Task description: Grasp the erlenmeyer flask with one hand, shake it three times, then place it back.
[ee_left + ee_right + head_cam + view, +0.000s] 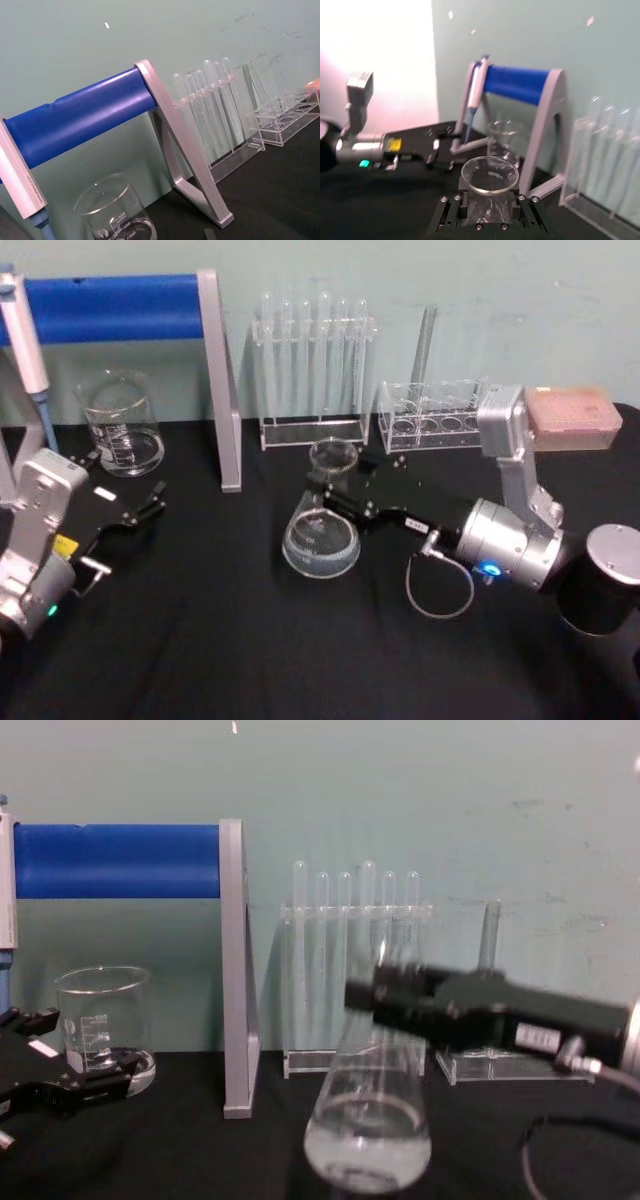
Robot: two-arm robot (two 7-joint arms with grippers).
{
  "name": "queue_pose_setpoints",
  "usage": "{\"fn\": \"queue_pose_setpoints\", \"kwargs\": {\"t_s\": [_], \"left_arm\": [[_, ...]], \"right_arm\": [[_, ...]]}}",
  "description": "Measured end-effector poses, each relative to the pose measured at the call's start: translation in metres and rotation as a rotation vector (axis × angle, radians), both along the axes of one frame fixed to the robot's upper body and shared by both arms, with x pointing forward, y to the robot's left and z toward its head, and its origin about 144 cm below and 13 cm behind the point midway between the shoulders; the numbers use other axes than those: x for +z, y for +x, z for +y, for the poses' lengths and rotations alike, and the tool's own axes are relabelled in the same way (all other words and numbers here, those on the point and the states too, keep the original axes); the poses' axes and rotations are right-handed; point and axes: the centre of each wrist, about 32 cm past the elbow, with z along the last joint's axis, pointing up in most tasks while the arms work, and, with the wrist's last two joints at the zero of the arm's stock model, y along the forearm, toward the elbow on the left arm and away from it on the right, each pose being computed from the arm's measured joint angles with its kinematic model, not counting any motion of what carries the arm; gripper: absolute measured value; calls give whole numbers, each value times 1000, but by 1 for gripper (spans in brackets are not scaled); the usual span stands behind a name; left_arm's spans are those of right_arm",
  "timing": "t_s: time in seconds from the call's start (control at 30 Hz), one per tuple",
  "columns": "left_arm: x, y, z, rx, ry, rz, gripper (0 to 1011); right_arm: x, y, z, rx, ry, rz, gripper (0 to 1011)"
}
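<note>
The jaws of the right gripper [338, 488] are clamped on the narrow neck of the flask [320, 538], one on each side just below the flared rim. The flask hangs tilted from the jaws, its wide base swung lower and towards the robot, with a little clear liquid pooled in it. Whether the base touches the black desk [250, 640] I cannot tell.

Just behind the jaws stands a clear test-tube rack [312, 370], and to their right a low rack [430, 415] holding one tube, with a pink box [568, 417] beyond it. Left of the jaws rises a grey stand [120, 305] with a blue bar, and a beaker [122, 425] sits under it. Well to the left, the left gripper [155, 502] rests low over the desk with its jaws apart, holding nothing.
</note>
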Motion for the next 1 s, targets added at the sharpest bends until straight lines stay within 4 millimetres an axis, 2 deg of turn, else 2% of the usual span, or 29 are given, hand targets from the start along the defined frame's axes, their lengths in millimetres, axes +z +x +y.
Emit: {"fn": "queue_pose_setpoints", "kwargs": {"t_s": [0.3,0.6,1.0], "left_arm": [[0,0,0,0,0,0,1001],[0,0,0,0,0,0,1001],[0,0,0,0,0,0,1001]], "right_arm": [[27,-21,3,-149,38,-46,449],[31,-36,5,-319,36,-53,449],[32,-39,3,-369,33,-56,449]]}}
